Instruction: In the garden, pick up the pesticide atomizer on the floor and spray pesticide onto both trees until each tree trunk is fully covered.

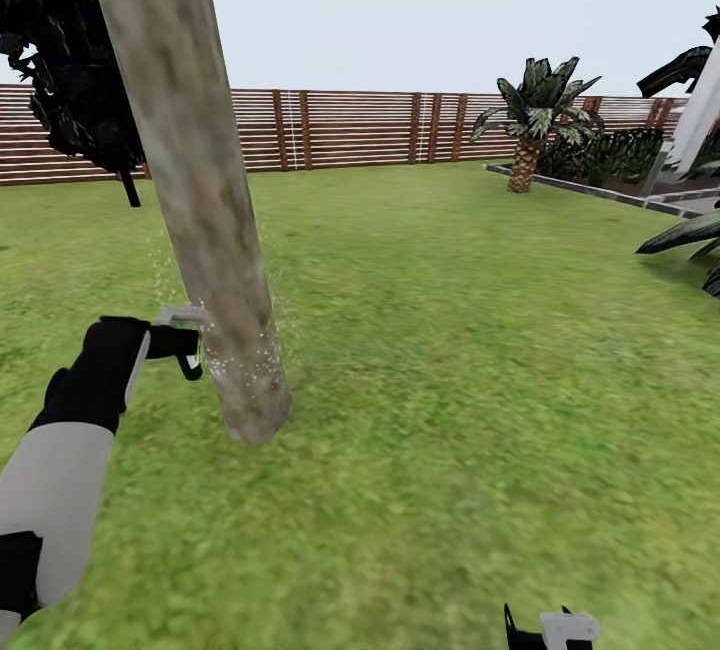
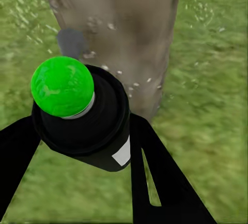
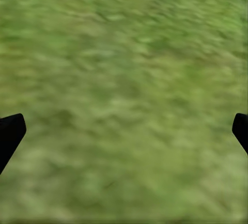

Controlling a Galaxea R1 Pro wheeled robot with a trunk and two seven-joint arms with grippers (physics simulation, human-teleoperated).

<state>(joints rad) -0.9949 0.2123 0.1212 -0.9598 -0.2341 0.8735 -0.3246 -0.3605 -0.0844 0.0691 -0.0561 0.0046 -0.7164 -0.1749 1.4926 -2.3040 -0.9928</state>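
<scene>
Pesticide atomizer (image 2: pixel 82 125), a small dark bottle, sits pinched between the left gripper's (image 1: pixel 185 342) black jaws, one finger (image 2: pixel 155 182) pressed to each flank. In the left wrist view its top carries a round dot that shows bright green, and a white label patch lies on its lower side. What the bottle holds inside cannot be seen. In the head view the atomizer is at about 8 o'clock from the picture's middle, just beside the tree trunk (image 1: pixel 195 180), its nozzle end turned toward the bark.

The thick grey-brown trunk runs tilted from 11 o'clock down to the grass (image 1: pixel 450 350) near 7 o'clock. Tiny white specks of pesticide (image 1: pixel 240 360) dot its lower part and hang in the air around its base; the left wrist view shows more specks (image 2: pixel 111 26) on the bark.

The right gripper (image 1: pixel 545 628) peeks in at 5 o'clock; in its wrist view its two fingertips (image 3: pixel 10 133) stand spread wide over bare grass with nothing between them.

A brown slatted fence (image 1: pixel 400 128) crosses the far side, with a squat palm (image 1: pixel 530 120) at 2 o'clock.
</scene>
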